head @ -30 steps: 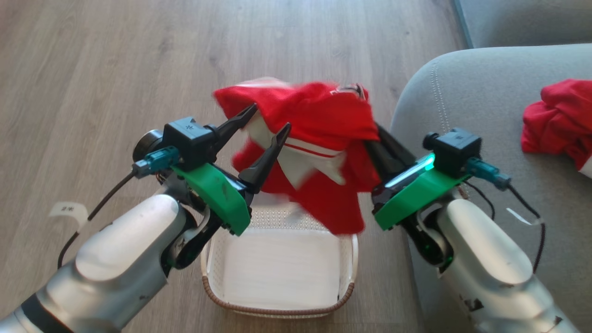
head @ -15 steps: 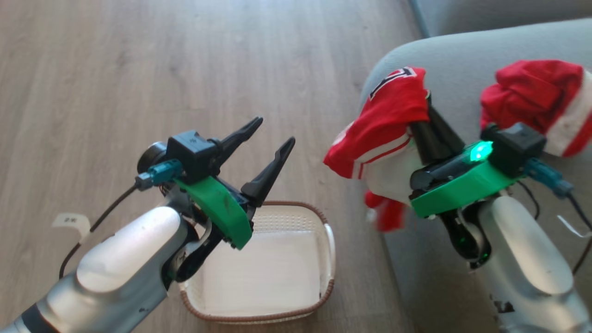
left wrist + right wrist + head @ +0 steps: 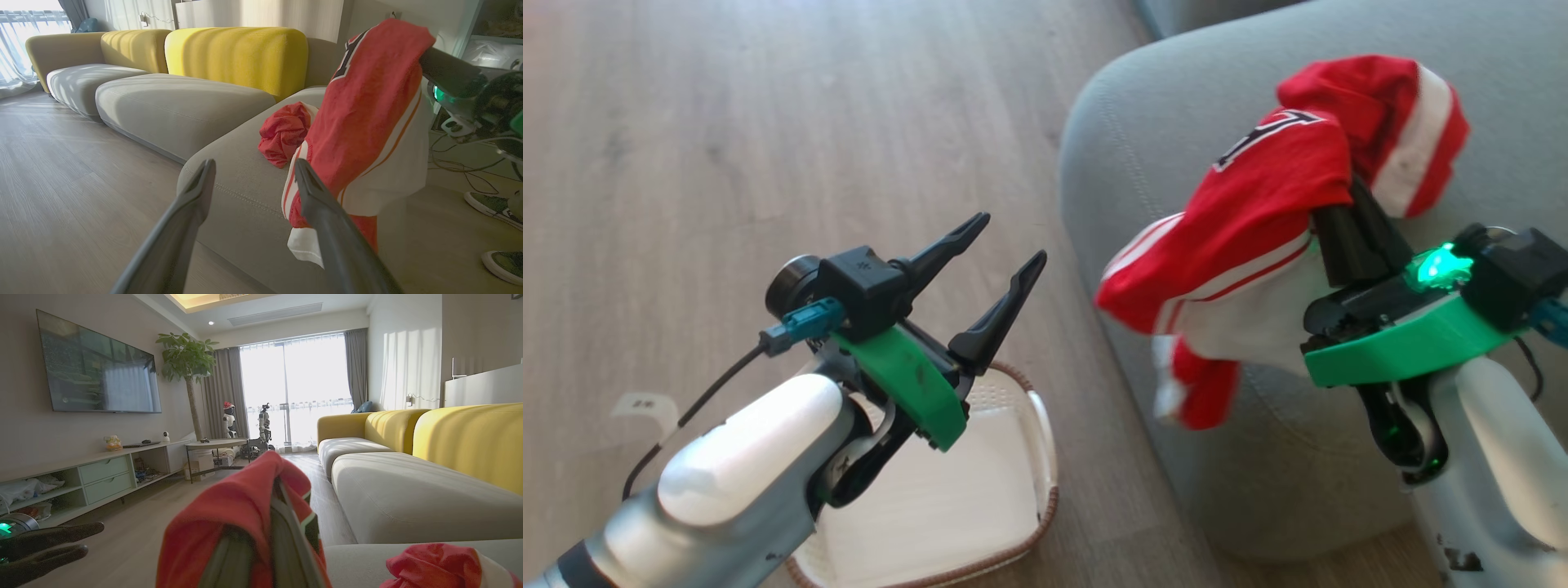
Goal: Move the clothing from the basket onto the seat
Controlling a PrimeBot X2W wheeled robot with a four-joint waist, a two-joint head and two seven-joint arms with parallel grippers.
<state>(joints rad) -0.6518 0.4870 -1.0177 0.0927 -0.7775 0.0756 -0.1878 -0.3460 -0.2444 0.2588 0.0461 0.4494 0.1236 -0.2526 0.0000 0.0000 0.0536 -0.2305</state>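
Observation:
My right gripper (image 3: 1343, 233) is shut on a piece of the clothing (image 3: 1241, 212), a red garment with white panels and striped trim. It hangs draped over the fingers, above the front corner of the grey seat (image 3: 1160, 114). In the right wrist view the fabric (image 3: 229, 510) wraps the fingers. A second red garment (image 3: 1405, 106) lies crumpled on the seat just behind, also in the left wrist view (image 3: 286, 130). My left gripper (image 3: 1013, 238) stands open and holds nothing, above the far edge of the cream basket (image 3: 1045, 457). The part of its white floor that I see is bare.
Wood floor (image 3: 727, 163) stretches left of the seat. More grey sofa cushions (image 3: 175, 106) with yellow backrests (image 3: 237, 53) run along the wall. Shoes (image 3: 496, 206) and cables lie past the seat's end. A low cabinet (image 3: 102, 477) and round table (image 3: 216, 445) stand across the room.
My right gripper has carried the red garment from above the basket to above the seat's corner. The head camera has turned right with it. My left gripper has stayed open.

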